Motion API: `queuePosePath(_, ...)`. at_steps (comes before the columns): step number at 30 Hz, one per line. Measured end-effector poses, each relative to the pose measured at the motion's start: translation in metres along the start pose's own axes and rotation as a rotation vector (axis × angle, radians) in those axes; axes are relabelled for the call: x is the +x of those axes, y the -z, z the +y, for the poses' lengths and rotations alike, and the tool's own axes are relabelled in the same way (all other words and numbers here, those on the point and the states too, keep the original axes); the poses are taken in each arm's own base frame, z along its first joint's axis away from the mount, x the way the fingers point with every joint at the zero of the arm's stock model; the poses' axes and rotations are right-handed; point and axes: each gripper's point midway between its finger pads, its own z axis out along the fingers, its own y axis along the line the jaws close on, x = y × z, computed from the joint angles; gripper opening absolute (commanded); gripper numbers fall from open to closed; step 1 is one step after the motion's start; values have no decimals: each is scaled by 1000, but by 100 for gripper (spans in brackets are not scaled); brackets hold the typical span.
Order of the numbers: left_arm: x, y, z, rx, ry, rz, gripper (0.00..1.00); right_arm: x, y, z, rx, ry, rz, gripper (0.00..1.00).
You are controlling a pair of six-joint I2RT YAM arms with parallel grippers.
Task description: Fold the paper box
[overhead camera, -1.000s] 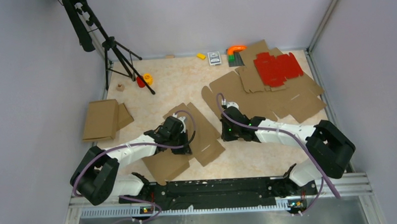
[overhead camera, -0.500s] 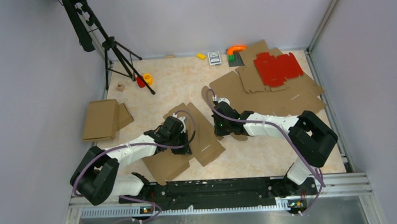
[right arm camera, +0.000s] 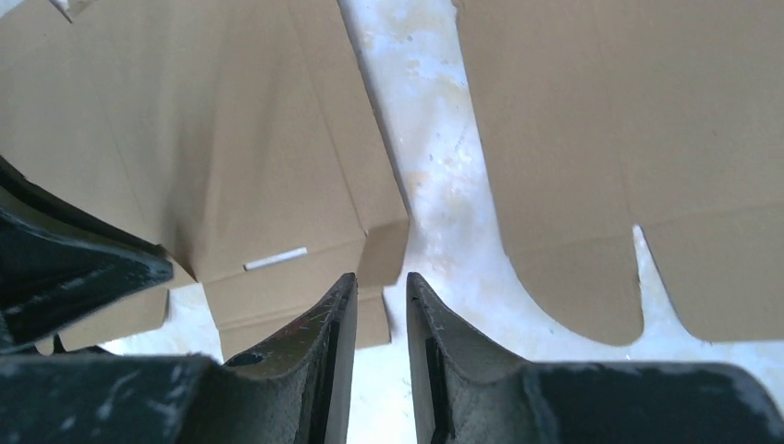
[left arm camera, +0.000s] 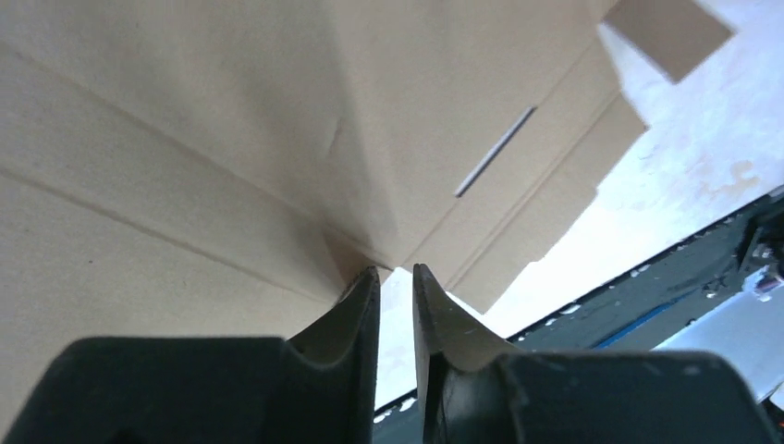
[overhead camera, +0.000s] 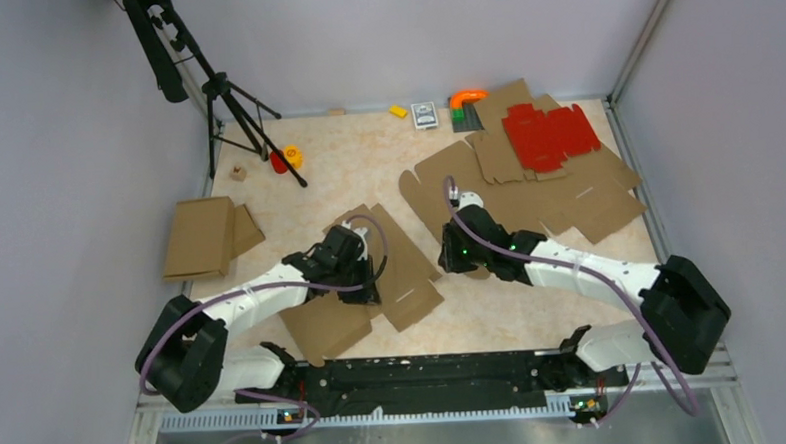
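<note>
At the 9 o'clock side of the desk [overhead camera: 366, 163] a separate brown cardboard piece [overhead camera: 201, 236] lies flat, apart from the work. The left hand [left arm camera: 396, 270] sits low over the paper box [overhead camera: 409, 271]; its jaws are only a narrow slit apart with nothing between them, the tips at a notch in the sheet's edge, and pale desk shows through the gap. The paper box lies just toward 6 o'clock of the desk's centre, turned like a diamond; it is plain brown, scored with long creases, cut with a thin slot near its 5 o'clock corner, with flaps stepping off its edges. No wall stands and no tab is tucked, so I judge the folding barely begun, with nearly all of it left. The right hand [right arm camera: 381, 277] hovers at the box's 3 o'clock corner, over the strip of bare desk beside it; it is narrowly parted and empty. Toward 1 o'clock a pile of brown sheets [overhead camera: 568, 199] carries a red sheet [overhead camera: 550, 135].
</note>
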Motion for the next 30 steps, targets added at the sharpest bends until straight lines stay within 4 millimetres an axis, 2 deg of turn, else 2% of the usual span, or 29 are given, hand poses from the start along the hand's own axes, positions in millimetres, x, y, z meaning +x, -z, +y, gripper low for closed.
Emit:
queuePosePath(4, -21, 14, -16, 15, -13, -42, 33, 13, 9, -11, 10, -9, 3, 26)
queuePosePath(7, -44, 25, -34, 47, -31, -95, 33, 30, 13, -24, 28, -16, 27, 25)
queuePosePath(9, -59, 31, -45, 64, -46, -128, 27, 40, 14, -31, 36, -19, 40, 22)
queuePosePath(10, -66, 31, -49, 68, -53, -139, 20, 45, 15, -34, 39, -20, 46, 18)
queuePosePath(11, -73, 31, -53, 68, -60, -146, 8, 50, 15, -37, 42, -21, 51, 11)
queuePosePath(12, -79, 28, -56, 65, -64, -149, 0, 55, 15, -40, 41, -25, 56, 1)
queuePosePath(13, -84, 24, -57, 57, -64, -146, 0, 60, 14, -42, 39, -29, 61, 0)
queuePosePath(17, -94, -2, -42, -27, -66, -134, 0, 76, 9, -44, 15, -46, 88, 0)
queuePosePath(23, -98, -23, -15, -138, -44, -125, 0, 76, -7, -33, -18, -56, 86, 0)
queuePosePath(26, -102, -30, -10, -165, -39, -117, 0, 71, -15, -26, -28, -57, 94, 0)
queuePosePath(30, -103, -39, -2, -197, -35, -100, 0, 50, -25, -6, -65, -55, 62, 0)
